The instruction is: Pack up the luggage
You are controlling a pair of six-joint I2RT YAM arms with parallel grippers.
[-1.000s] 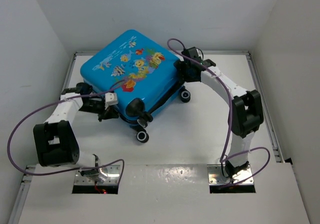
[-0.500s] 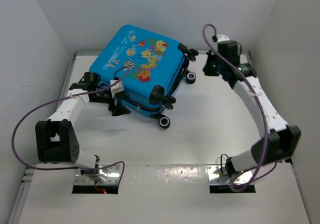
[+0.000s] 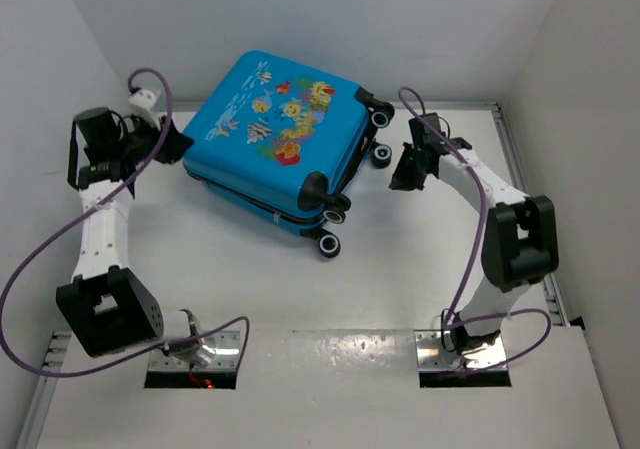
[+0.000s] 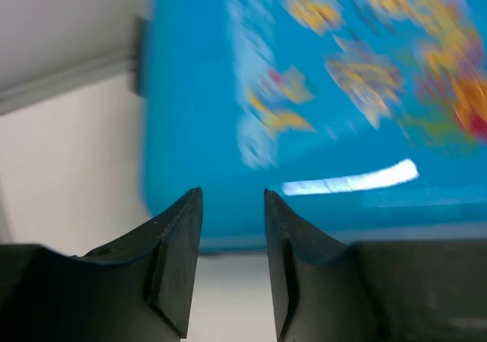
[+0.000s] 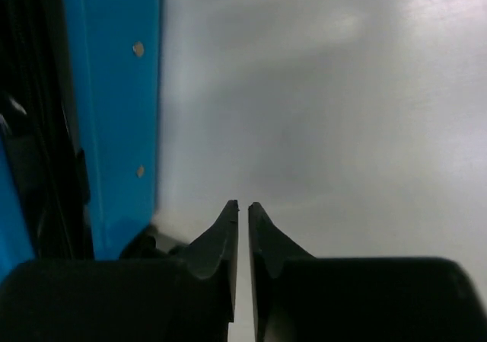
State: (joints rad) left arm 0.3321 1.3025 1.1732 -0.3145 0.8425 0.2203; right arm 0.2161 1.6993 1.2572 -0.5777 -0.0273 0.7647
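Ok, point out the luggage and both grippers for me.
luggage (image 3: 275,129): top external view, middle of the fish-printed blue shell.
left gripper (image 4: 232,196): left wrist view, gap between its fingertips.
right gripper (image 5: 241,205): right wrist view, where its closed fingertips meet.

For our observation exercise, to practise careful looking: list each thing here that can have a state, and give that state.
luggage: closed, lying flat, fish print up.
left gripper: open, nothing between its fingers, pointing at the luggage.
right gripper: shut, holding nothing.
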